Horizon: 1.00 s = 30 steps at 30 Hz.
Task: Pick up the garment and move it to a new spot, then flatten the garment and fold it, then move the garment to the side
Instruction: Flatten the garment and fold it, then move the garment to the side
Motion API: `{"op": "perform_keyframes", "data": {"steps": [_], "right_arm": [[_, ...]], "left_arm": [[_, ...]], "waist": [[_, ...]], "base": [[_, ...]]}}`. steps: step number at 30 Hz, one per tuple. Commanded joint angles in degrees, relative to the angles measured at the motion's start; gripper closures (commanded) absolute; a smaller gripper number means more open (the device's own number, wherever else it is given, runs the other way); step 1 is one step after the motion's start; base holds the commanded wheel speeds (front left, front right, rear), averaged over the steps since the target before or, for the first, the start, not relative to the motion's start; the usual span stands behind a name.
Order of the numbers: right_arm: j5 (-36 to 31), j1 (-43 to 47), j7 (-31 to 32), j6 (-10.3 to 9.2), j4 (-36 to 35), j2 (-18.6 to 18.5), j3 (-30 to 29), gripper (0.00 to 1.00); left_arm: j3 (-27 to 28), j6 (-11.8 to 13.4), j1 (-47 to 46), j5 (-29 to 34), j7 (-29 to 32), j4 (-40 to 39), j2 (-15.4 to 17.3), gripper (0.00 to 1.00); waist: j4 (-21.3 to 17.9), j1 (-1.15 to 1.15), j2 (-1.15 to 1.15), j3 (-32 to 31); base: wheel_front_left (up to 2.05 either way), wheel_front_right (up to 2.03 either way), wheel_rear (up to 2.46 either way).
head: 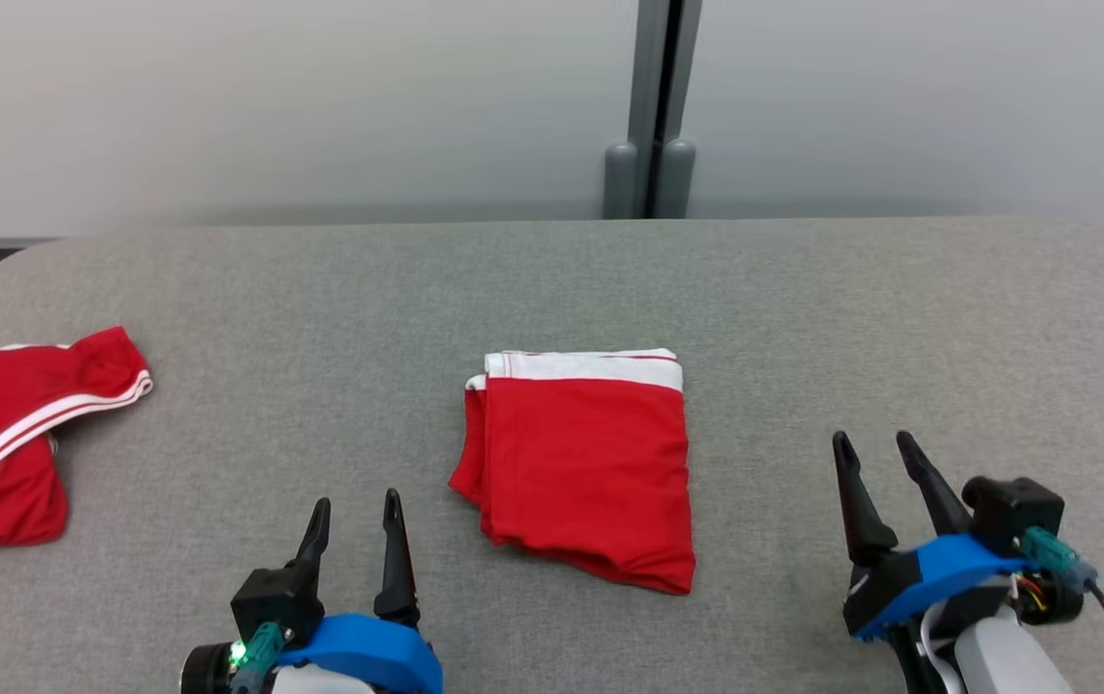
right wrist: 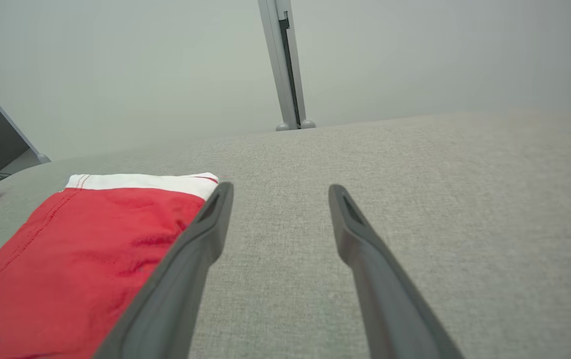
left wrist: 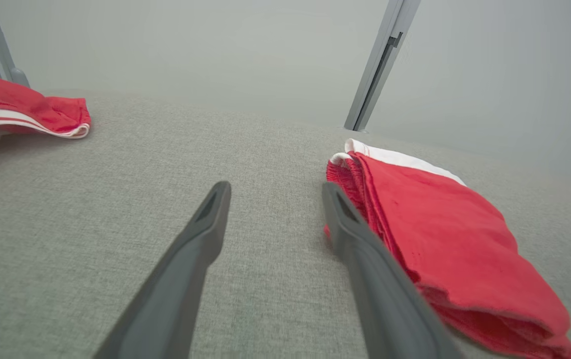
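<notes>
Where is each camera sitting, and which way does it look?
Head view: on the head, looking forward and down at the table and the folded garment; the left hand and right hand show at the bottom, both open.
Left wrist view: on the left wrist, looking along its own fingers, folded garment to their right.
Right wrist view: on the right wrist, looking along its own fingers, folded garment to their left.
Shared: all three show the folded garment.

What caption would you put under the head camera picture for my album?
Folded red garment rests on the grey table between the open left claw and open right claw.
</notes>
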Motion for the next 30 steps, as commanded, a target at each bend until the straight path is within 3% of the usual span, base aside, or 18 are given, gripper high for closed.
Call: {"op": "perform_keyframes", "data": {"steps": [1,11,30], "right_arm": [[-2.9,2.2,-0.2,0.03,-0.5,0.4,-1.5,0.0],[-10.0,8.4,-0.2,0.02,-2.3,1.2,-4.7,0.0],[-7.2,9.3,-0.2,0.02,-1.8,1.2,-2.3,0.0]], "left_arm": [[0.7,0.3,0.9,1.3,-0.2,-0.1,0.0,0.0],[2.4,-0.3,4.2,5.0,-0.2,0.2,0.0,0.0],[2.1,-1.1,4.6,5.8,-0.2,-0.2,0.0,0.0]], "waist": [[-1.2,0.0,-0.01,-1.1],[-2.3,0.0,-0.01,-3.2],[-1.3,0.0,-0.01,-2.8]], "base": [[0.0,0.0,0.0],[0.0,0.0,0.0],[0.0,0.0,0.0]]}}
